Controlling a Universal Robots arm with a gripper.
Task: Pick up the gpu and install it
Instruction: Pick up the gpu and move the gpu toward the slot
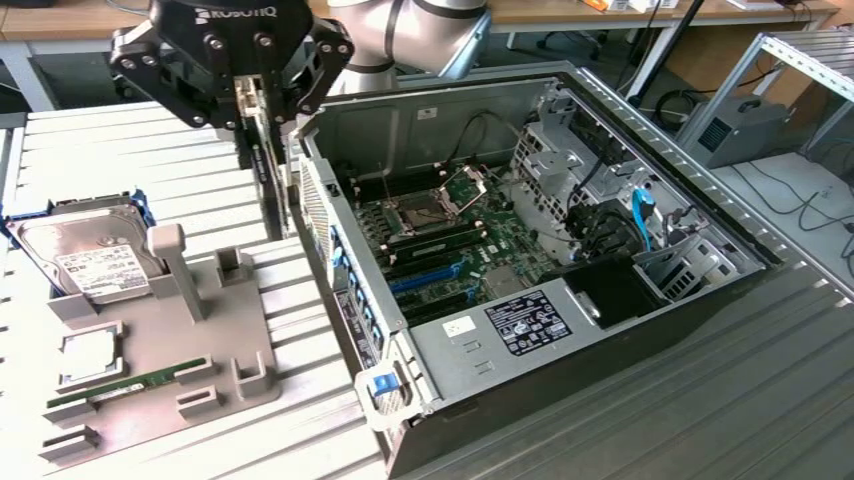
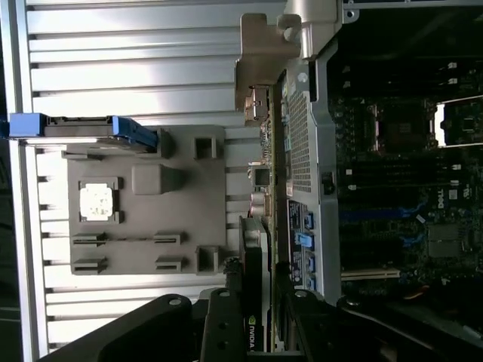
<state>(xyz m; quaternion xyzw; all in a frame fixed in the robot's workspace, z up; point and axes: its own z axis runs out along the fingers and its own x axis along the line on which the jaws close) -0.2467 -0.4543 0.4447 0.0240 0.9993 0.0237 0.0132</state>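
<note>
Exterior view: gpu [image 1: 272,185] beside case wall [image 1: 320,215]

Robotics lab, slatted metal workbench [image 1: 747,420], opened computer case [image 1: 601,385], wooden desks [image 1: 67,20] behind

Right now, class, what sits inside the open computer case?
A motherboard with an open processor socket, blue slots and cables. The labelled metal box hides whatever lies beneath.

Your end effector [image 1: 264,125] hangs the gpu [image 1: 271,195] edge-down just outside the case's rear wall [image 1: 320,215], which stands between the card and the open interior. Above the blue slots [image 1: 430,276] you have free room. Cables [image 1: 603,215] crowd the exterior view's right. The fixture post [image 1: 170,262] rises on the exterior view's left.
</note>
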